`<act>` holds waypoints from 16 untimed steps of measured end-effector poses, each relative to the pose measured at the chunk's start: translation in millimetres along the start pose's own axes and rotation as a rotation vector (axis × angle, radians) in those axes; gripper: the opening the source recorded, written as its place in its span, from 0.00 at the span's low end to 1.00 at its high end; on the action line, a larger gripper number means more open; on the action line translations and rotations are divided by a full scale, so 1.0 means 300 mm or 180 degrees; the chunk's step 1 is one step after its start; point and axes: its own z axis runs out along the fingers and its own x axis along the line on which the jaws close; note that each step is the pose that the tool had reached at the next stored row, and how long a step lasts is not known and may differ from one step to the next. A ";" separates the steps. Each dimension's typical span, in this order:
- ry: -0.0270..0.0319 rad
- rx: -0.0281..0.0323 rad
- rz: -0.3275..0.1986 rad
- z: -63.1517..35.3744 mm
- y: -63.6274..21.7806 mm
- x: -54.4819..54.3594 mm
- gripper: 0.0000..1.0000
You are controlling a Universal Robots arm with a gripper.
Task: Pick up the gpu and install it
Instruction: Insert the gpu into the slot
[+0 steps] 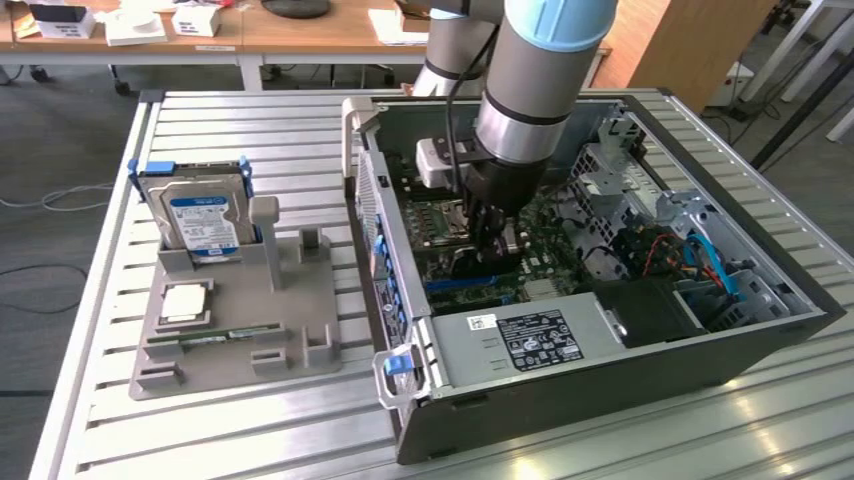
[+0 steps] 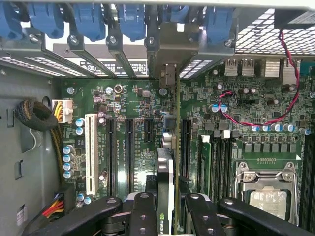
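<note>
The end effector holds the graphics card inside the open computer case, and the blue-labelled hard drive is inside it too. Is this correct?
No. The exterior view shows the hard drive outside the computer case, upright in the grey holder on the table. The end effector does hold the graphics card inside the case.

One gpu (image 2: pixel 165 169), one computer case (image 1: pixel 601 400), one hard drive (image 1: pixel 200 215), one holder (image 1: pixel 234 300).
</note>
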 end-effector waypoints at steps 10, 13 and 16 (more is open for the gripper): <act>0.0000 0.0000 0.0000 0.003 0.002 0.000 0.27; -0.0001 0.0000 0.0000 0.002 0.002 0.000 0.27; -0.0001 0.0001 0.0000 -0.014 0.001 -0.001 0.27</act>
